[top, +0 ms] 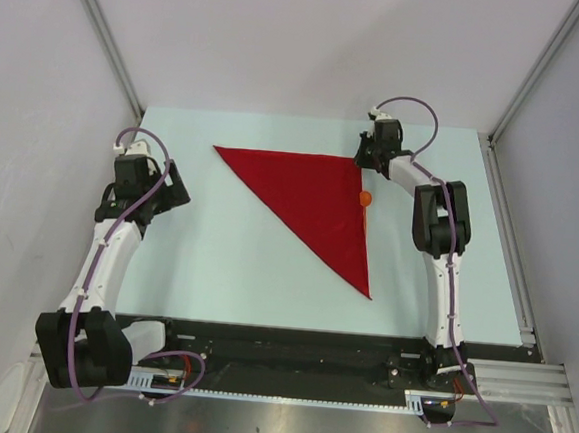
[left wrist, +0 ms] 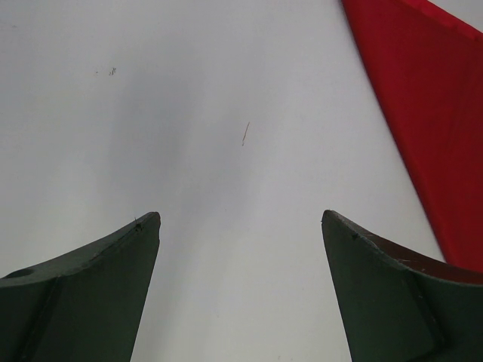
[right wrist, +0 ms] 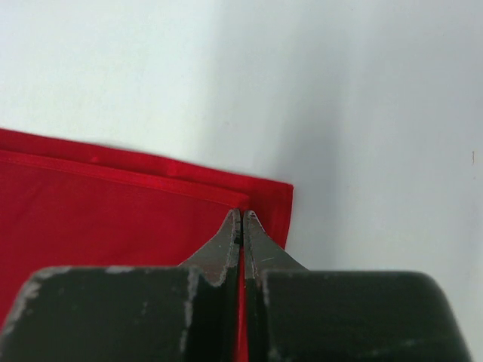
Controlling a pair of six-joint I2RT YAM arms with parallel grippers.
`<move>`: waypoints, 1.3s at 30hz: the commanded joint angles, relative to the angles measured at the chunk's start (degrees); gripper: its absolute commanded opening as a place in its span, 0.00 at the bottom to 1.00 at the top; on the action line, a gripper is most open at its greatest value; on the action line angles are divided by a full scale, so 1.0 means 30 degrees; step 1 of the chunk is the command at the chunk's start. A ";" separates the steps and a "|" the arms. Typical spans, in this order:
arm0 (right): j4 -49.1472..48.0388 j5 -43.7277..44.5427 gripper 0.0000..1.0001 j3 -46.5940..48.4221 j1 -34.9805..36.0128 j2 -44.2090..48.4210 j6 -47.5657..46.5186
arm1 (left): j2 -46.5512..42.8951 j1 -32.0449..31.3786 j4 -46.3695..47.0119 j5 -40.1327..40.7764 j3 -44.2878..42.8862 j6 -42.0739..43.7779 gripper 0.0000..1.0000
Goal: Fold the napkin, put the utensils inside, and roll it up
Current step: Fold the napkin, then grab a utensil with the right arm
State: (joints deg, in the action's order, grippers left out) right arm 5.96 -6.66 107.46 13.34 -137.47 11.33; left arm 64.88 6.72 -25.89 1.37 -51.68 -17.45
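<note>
The red napkin (top: 316, 199) lies folded into a triangle on the table, with its long edge running from far left to near right. The orange spoon (top: 365, 197) lies against the napkin's right edge, its bowl showing and its handle partly under the cloth. My right gripper (top: 363, 154) is at the napkin's far right corner. In the right wrist view this gripper (right wrist: 242, 213) is shut on the top layer's corner of the napkin (right wrist: 113, 219). My left gripper (top: 176, 193) hovers open left of the napkin. Between its fingers (left wrist: 241, 219) is bare table, and the napkin (left wrist: 430, 113) shows at the right.
The pale blue table (top: 246, 263) is bounded by white walls on the left, far and right sides, with a metal rail (top: 509, 234) along the right. The arm bases and a black strip (top: 289, 352) sit at the near edge.
</note>
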 commanded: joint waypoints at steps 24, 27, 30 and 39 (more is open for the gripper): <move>0.0037 -0.0065 0.36 0.1506 -0.0669 -0.0381 0.0383 | 0.0082 0.0250 0.0192 -0.0045 -0.0263 0.0427 0.93; -0.0403 -0.0038 0.63 0.0365 -0.0727 0.1283 0.0237 | 0.0082 0.0250 0.0193 -0.0133 -0.0292 0.0427 0.93; -0.0316 0.0400 0.68 -0.0982 -0.0844 0.3507 -0.0201 | 0.0053 0.0250 0.0193 -0.0250 -0.0293 0.0427 0.93; 0.2671 0.2189 0.53 -0.6717 -0.1137 0.8173 -0.0028 | -0.0124 0.0279 0.0251 -0.0773 -0.0293 0.0369 0.93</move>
State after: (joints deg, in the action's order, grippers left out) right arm 10.07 -2.59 93.82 10.33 -119.13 11.16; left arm 65.25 6.85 -25.87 1.10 -51.68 -17.43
